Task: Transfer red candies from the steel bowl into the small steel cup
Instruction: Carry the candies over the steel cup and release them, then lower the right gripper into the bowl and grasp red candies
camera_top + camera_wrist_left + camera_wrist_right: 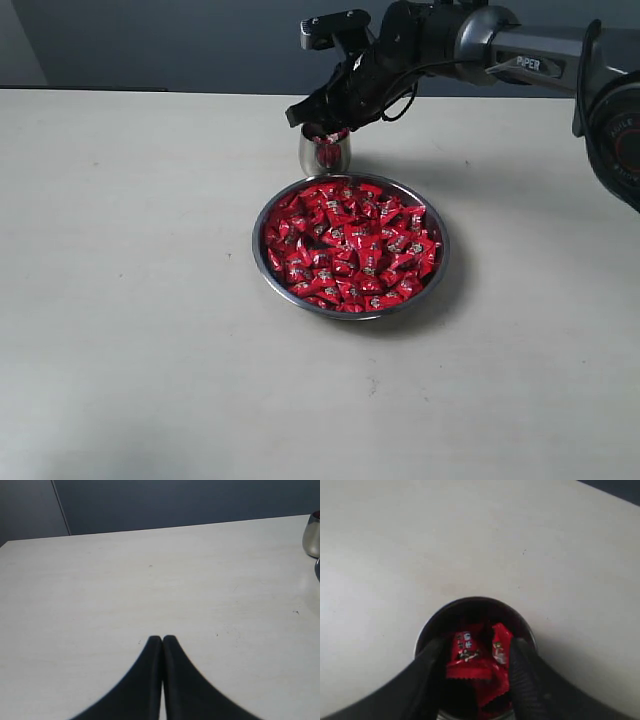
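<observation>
Evidently released, the right hand [477,647] hung spread above the small steel cup [327,158], red candies [465,652] lying inside. The steel bowl [258,245], heaped with more, sat just beside, far nearer than the clenched left hand [162,640].

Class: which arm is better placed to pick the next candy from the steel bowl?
Probably right: the right gripper is over the small steel cup beside the steel bowl; the left gripper is shut, farther away.
</observation>
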{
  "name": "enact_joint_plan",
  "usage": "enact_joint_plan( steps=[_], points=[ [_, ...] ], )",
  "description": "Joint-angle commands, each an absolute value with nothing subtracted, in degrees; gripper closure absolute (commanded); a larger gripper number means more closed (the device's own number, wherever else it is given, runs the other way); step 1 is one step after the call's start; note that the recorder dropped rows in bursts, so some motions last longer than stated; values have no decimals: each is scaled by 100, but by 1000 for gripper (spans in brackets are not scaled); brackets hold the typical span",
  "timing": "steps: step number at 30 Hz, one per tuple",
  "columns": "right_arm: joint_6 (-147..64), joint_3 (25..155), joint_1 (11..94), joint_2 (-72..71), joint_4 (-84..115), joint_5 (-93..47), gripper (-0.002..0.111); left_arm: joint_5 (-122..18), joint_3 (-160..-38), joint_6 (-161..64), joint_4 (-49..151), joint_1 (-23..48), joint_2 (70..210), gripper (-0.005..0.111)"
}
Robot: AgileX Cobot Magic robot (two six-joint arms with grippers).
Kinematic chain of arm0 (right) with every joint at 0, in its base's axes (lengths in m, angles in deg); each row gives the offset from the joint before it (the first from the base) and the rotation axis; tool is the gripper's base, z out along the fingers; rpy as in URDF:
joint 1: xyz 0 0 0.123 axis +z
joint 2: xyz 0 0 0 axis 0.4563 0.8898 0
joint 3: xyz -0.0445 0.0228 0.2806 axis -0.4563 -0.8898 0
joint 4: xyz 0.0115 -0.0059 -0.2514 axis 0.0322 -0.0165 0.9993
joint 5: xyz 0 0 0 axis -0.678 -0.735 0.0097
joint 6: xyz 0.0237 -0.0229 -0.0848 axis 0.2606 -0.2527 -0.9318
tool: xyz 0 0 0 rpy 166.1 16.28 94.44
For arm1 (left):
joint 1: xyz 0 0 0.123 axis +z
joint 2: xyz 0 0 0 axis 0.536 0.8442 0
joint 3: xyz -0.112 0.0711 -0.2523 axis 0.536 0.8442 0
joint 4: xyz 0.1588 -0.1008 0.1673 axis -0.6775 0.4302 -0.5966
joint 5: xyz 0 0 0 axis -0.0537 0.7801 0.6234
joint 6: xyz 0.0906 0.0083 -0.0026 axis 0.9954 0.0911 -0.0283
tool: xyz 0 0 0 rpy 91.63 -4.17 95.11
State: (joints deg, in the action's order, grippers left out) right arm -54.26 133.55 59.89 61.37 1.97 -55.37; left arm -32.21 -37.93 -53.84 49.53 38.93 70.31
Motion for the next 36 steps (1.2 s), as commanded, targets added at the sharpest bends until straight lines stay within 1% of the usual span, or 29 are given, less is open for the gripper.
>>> enact_joint_plan(
  steps=[1,5,9,11,14,18,21,28,36],
  points=[
    [-5439,13392,5958,6006,204,-5549,69,-3249,-3840,-5391,4941,3861,7004,106],
    [-5439,13392,5958,5778,204,-5827,71,-3249,-3840,-5391,4941,3861,7004,106],
    [-5439,13366,5981,5382,204,-6688,71,-3249,-3840,-5391,4941,3861,7004,106],
    [-5451,13112,5981,5165,266,-6982,71,-3249,-3840,-5391,4941,3861,7004,106],
    [-5451,12353,5981,4792,406,-6884,71,-3249,-3840,-5391,4941,3861,7004,106],
    [-5706,11000,6147,4231,394,-6641,71,-3249,-3840,-5391,4941,3861,7004,106],
    [-5747,10491,6311,4133,372,-6641,71,-3249,-3840,-5391,4941,3861,7004,106],
    [-5651,10010,6489,4146,382,-6721,70,-3249,-3840,-5391,4941,3861,7004,106],
    [-5377,9984,6489,4253,466,-6604,70,-3249,-3840,-5391,4941,3861,7004,106]
  ],
)
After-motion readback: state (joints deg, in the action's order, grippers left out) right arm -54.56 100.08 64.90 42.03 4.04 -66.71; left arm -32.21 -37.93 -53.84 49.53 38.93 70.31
